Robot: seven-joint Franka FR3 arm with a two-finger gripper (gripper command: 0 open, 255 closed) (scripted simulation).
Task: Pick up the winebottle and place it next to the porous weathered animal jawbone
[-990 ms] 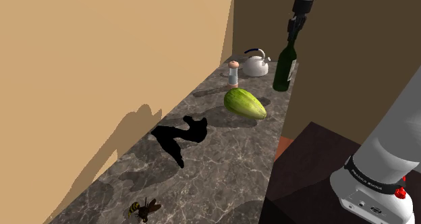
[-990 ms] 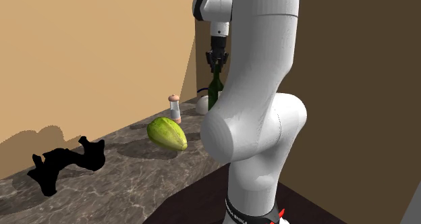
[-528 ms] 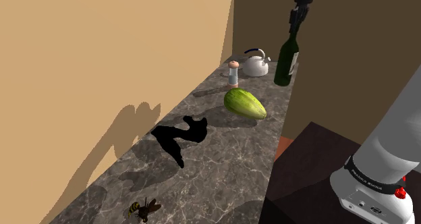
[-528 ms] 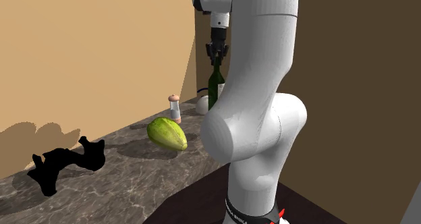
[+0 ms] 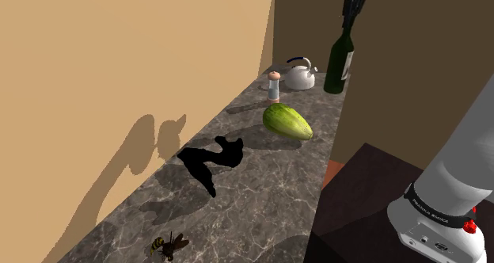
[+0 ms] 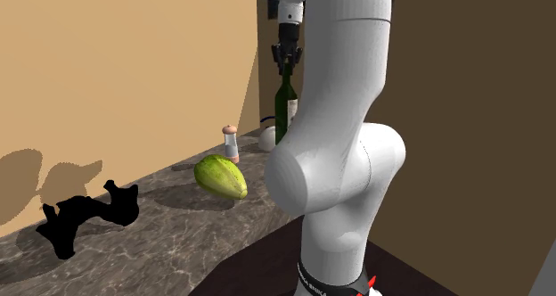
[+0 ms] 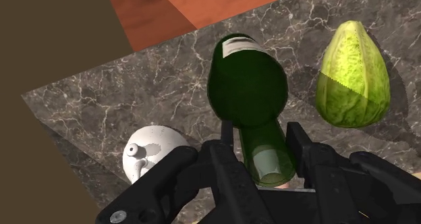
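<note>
Grips wine bottle by the neck with fingers shut around it, lifts it higher above counter than a second ago, near kettle; leaves the carry past green fruit to black jawbone, well apart.

1. The dark green wine bottle looks smooth and glossy, like glass.
2. The grey-brown veined stone worktop looks like polished marble.
3. The yellow-green oval melon has dull, mottled skin.
4. The all-black two-finger end effector is matt.
</note>
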